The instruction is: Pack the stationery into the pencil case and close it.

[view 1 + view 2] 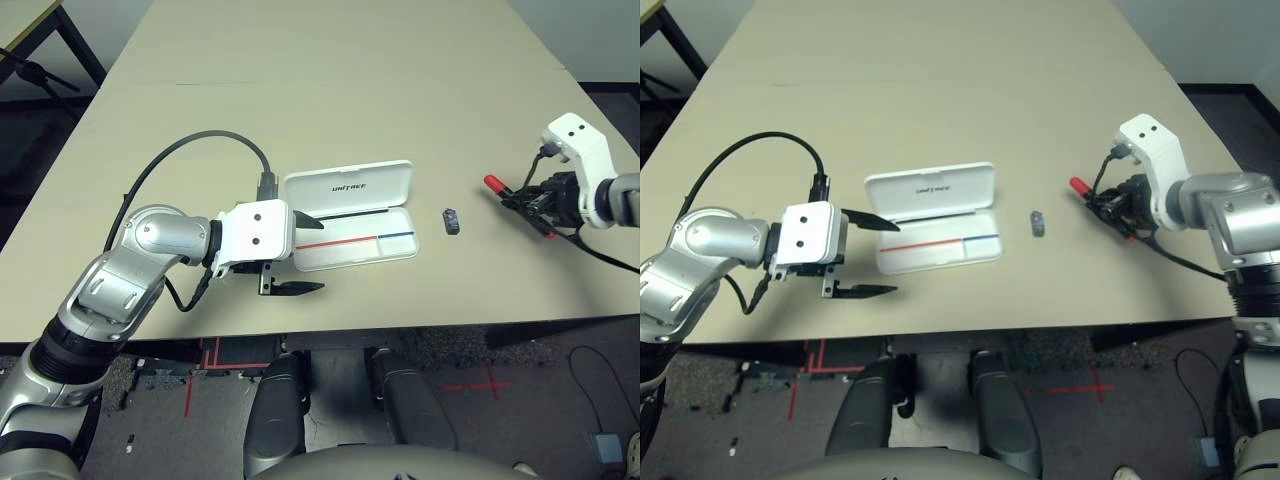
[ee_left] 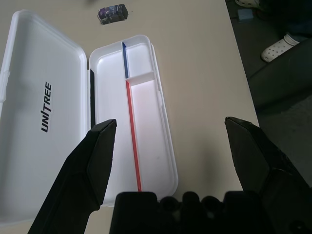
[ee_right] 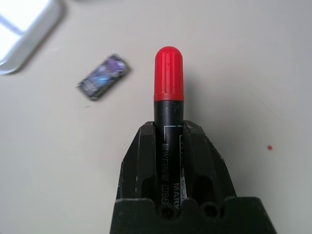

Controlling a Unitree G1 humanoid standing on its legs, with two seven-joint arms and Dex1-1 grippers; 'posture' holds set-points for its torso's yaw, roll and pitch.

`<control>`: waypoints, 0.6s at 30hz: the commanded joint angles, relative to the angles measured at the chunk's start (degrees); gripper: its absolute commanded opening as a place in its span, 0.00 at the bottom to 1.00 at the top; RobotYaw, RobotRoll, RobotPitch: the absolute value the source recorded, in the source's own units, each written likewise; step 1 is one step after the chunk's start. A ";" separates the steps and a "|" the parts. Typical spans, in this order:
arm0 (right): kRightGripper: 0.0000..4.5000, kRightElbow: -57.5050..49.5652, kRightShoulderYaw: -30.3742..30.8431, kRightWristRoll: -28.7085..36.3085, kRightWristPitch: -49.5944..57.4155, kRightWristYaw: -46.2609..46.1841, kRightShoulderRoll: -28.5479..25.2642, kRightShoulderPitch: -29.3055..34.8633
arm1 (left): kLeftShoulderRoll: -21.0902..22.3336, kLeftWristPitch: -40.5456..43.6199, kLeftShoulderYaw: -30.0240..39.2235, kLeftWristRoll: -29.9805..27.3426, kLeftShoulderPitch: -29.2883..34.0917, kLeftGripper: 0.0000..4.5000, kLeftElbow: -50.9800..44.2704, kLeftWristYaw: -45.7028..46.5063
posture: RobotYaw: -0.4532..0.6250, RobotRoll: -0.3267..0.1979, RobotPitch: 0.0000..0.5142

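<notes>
Right gripper (image 3: pixel 170 146) clamps red marker (image 3: pixel 168 92) right of dark block (image 1: pixel 452 220); left gripper (image 1: pixel 290 250) spread wide beside open pencil case (image 1: pixel 350 215).

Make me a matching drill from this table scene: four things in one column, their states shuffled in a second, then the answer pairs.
Things
1. red marker
2. pencil case
3. small dark block
4. left tool

States
A. fingers spread wide, nothing between them
B. lying loose on the table between the case and the right tool
C. clamped in the right tool, red cap sticking out
D. lid open, tray empty

Pairs: 1-C, 2-D, 3-B, 4-A
</notes>
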 commanded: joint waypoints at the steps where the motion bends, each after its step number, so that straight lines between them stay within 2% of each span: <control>1: 0.12 -0.45 2.28 0.25 -7.14 10.07 -2.03 -1.68 | 0.51 -0.65 -0.79 0.37 -0.36 1.00 0.86 -1.13 | 0.42 0.62 0.37; 8: 0.12 2.05 4.53 -0.25 -16.06 18.62 3.27 -7.32 | 0.53 -0.68 -0.94 0.69 -0.51 1.00 1.17 -1.31 | 0.43 0.62 0.37; 18: 0.12 3.78 8.31 -2.93 -23.08 20.21 13.43 -11.61 | 0.99 0.26 -0.79 0.82 0.10 1.00 0.16 -0.76 | 0.46 0.62 0.37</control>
